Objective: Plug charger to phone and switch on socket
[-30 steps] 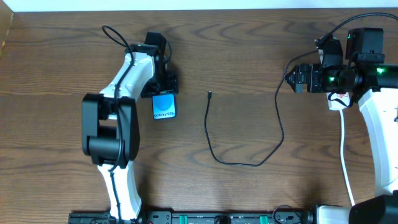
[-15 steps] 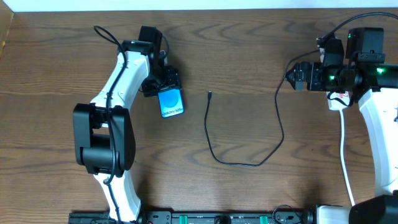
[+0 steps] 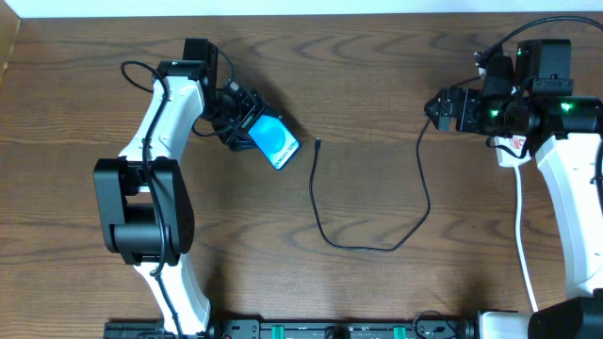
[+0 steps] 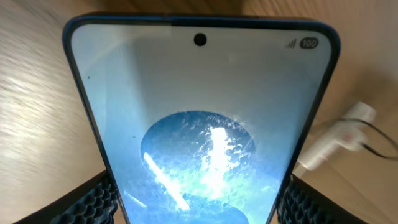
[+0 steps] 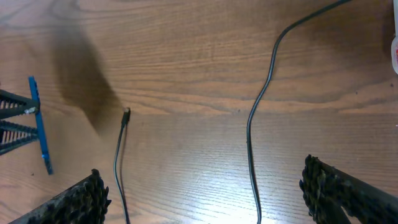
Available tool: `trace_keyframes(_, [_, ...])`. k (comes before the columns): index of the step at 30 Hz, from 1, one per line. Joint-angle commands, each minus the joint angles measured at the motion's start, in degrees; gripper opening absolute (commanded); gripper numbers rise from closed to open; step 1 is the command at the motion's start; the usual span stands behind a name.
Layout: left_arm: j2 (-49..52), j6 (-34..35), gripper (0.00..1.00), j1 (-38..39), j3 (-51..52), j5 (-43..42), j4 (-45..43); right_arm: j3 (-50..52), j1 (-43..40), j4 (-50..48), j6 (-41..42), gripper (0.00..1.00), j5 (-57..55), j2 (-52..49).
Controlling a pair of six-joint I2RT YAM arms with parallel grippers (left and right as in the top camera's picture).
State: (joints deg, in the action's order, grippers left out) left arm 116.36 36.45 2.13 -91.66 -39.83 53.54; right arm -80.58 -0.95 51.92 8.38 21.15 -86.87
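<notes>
My left gripper (image 3: 243, 121) is shut on the phone (image 3: 274, 142), holding its top end with the light blue screen up and its bottom pointing right, turned diagonally. The phone fills the left wrist view (image 4: 199, 112) between my fingers (image 4: 199, 202). The charger, a thin black cable (image 3: 426, 193), loops over the table; its tiny connector (image 3: 318, 143) lies just right of the phone and shows in the right wrist view (image 5: 126, 114). My right gripper (image 3: 439, 104) is open and empty above the cable (image 5: 205, 199). The white socket (image 3: 512, 151) is mostly hidden under my right arm.
The socket's white cord (image 3: 521, 235) runs down the right side to the front edge. The socket end also shows small in the left wrist view (image 4: 333, 134). The phone shows edge-on at the left of the right wrist view (image 5: 40, 134). The table is dark wood.
My left arm has swung the phone to the right and turned it counterclockwise, bringing it close to the cable's connector. My right gripper has shifted slightly left.
</notes>
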Motion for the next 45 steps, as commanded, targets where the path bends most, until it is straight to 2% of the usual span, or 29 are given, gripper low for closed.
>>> trace_keyframes(1, [-1.38, 7.93, 0.68, -0.46, -1.38, -14.91, 0.0, -0.2, 0.63, -0.46, 1.95, 0.98, 0.42, -0.37])
trace_keyframes(4, [-1.38, 9.07, 0.68, -0.46, -1.38, -21.84, -0.48, -0.2, 0.66, -0.94, 3.23, 0.98, 0.44, -0.37])
trace_keyframes(12, [-1.38, 12.85, 0.68, -0.46, -1.38, -32.39, -2.01, -0.2, 2.1, -2.89, 4.04, 0.98, 2.01, -0.37])
trace_keyframes(19, [-1.38, 13.64, 0.68, -0.46, -1.38, -33.27, -2.25, -0.2, 6.08, -5.22, 4.02, 0.97, 3.21, -0.37])
trace_keyframes(23, [-1.38, 13.66, 0.68, -0.46, -1.38, -33.31, -2.23, -0.2, 7.34, -5.44, 4.61, 0.91, 3.23, -0.37])
trace_keyframes(30, [-1.38, 15.52, 0.68, -0.46, -1.38, -35.23, -3.28, -0.2, 8.81, -6.54, 4.94, 0.89, 6.51, -0.37])
trace_keyframes(34, [-1.38, 20.24, 0.68, -0.46, -1.38, -36.37, -3.26, -0.2, 11.56, -8.61, 6.49, 0.89, 6.43, -0.37])
trace_keyframes(41, [-1.38, 20.46, 0.68, -0.46, -1.38, -37.31, -3.3, -0.2, 15.98, -12.87, 8.85, 0.89, 6.45, -0.39])
trace_keyframes(45, [-1.38, 20.46, 0.68, -0.46, -1.38, -37.29, -3.3, -0.2, 20.92, -15.8, 13.14, 0.88, 3.89, -0.92])
